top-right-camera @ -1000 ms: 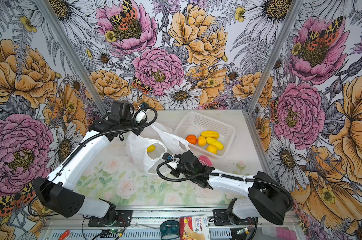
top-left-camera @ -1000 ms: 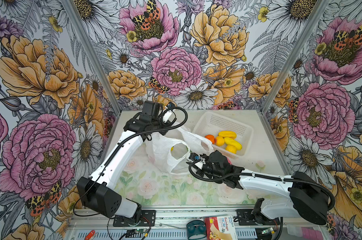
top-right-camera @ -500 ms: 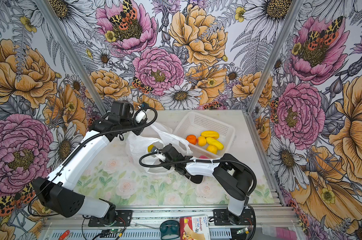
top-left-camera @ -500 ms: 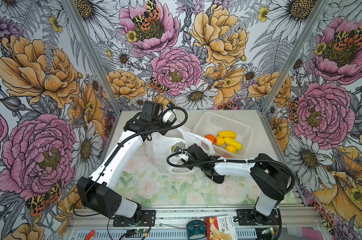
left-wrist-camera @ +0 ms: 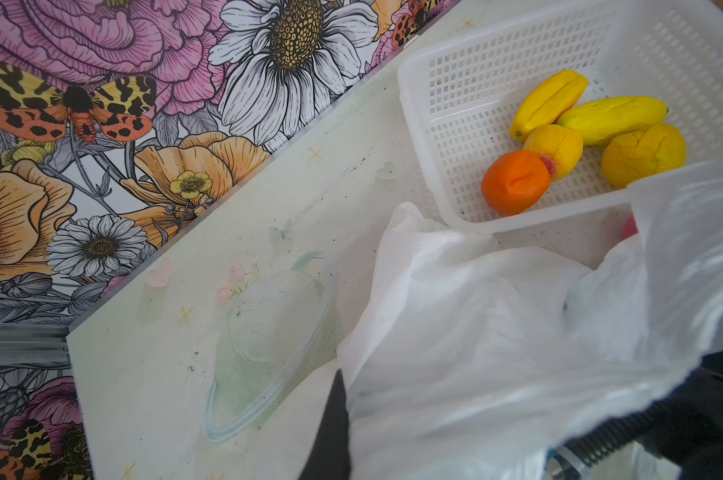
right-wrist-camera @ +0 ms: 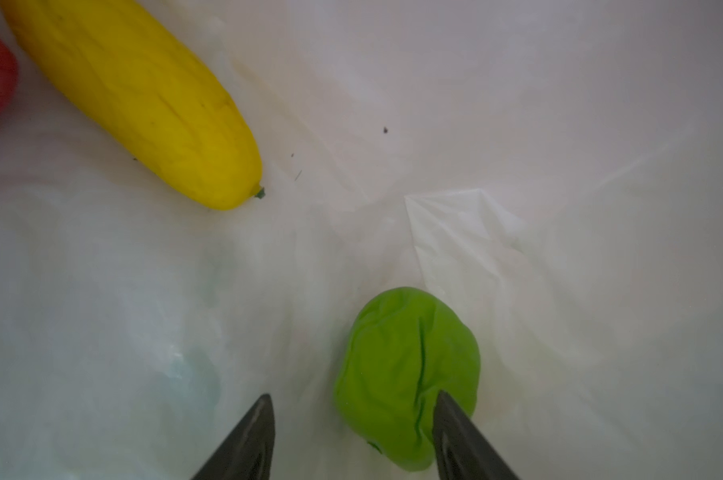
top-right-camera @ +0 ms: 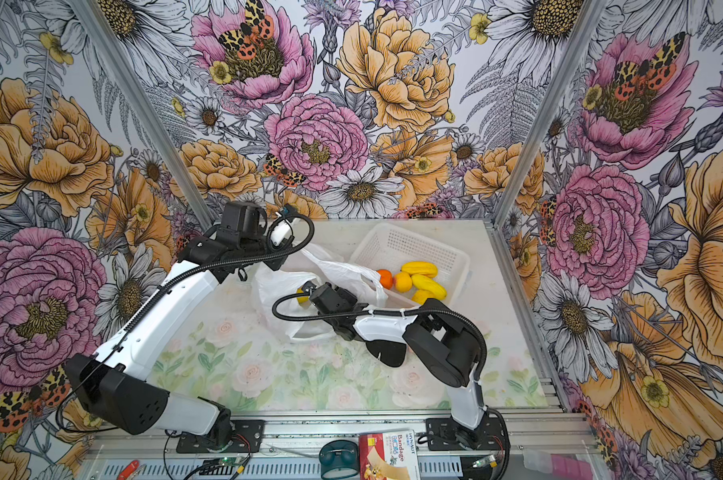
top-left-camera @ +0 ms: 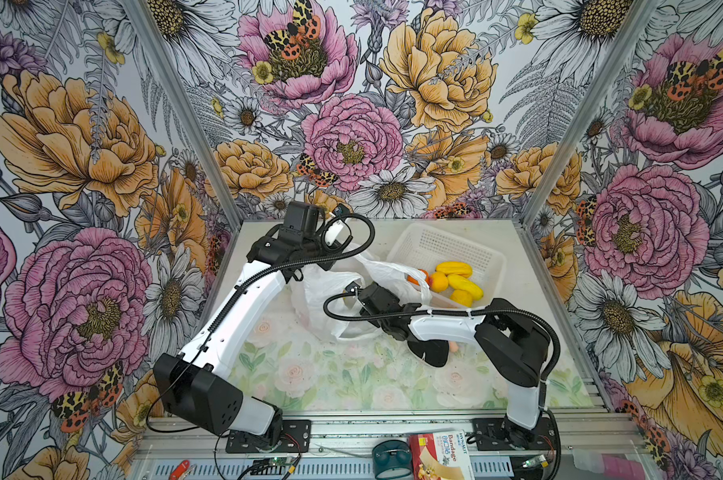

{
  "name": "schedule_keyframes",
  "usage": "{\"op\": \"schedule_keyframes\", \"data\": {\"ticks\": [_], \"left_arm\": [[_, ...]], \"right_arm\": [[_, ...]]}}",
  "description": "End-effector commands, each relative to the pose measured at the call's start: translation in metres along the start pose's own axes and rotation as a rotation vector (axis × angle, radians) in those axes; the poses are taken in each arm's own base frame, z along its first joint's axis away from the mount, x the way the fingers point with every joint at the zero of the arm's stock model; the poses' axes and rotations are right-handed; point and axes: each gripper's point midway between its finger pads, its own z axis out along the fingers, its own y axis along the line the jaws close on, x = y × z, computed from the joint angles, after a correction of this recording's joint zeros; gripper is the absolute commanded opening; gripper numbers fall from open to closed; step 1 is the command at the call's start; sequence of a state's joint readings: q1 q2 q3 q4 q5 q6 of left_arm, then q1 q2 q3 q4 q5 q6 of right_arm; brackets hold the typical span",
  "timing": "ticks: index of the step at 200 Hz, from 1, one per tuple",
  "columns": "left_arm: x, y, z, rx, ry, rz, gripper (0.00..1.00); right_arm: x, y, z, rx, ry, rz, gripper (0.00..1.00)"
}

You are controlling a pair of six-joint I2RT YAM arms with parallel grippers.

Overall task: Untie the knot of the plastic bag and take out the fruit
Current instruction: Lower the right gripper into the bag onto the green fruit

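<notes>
Hovering wide by seemingly soft green fruit, right claw is aiming mid-body; left claw is pinching bag at twelve o'clock.

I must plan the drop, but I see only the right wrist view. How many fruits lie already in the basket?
Observer: Five pieces of fruit lie in the basket, four yellowish and one orange.
Operator: Does the left gripper hold the bag?
Observer: Yes, the left gripper is shut on the plastic bag at its edge.
Operator: Where does the basket stand?
Observer: Just beyond the bag, toward the back right corner of the table.
</notes>
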State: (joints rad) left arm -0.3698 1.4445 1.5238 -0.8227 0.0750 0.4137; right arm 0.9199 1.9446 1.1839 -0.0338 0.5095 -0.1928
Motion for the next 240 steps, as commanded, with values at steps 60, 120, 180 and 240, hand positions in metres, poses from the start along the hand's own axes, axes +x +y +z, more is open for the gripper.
{"op": "schedule_keyframes", "data": {"ticks": [60,120,180,240], "left_arm": [[-0.012,0.003,-0.009,-0.002,-0.049,-0.018,0.00],[-0.013,0.002,-0.009,0.001,-0.050,-0.016,0.00],[-0.012,0.002,-0.008,0.001,-0.048,-0.016,0.00],[-0.013,0.001,-0.008,0.003,-0.049,-0.017,0.00]], "right_arm": [[0.013,-0.027,0.020,0.242,0.136,-0.030,0.93],[0.032,-0.024,0.046,0.173,0.206,0.015,0.88],[0.031,-0.019,0.048,0.108,0.201,0.062,0.64],[0.006,-0.022,0.018,-0.001,0.109,0.168,0.43]]}}
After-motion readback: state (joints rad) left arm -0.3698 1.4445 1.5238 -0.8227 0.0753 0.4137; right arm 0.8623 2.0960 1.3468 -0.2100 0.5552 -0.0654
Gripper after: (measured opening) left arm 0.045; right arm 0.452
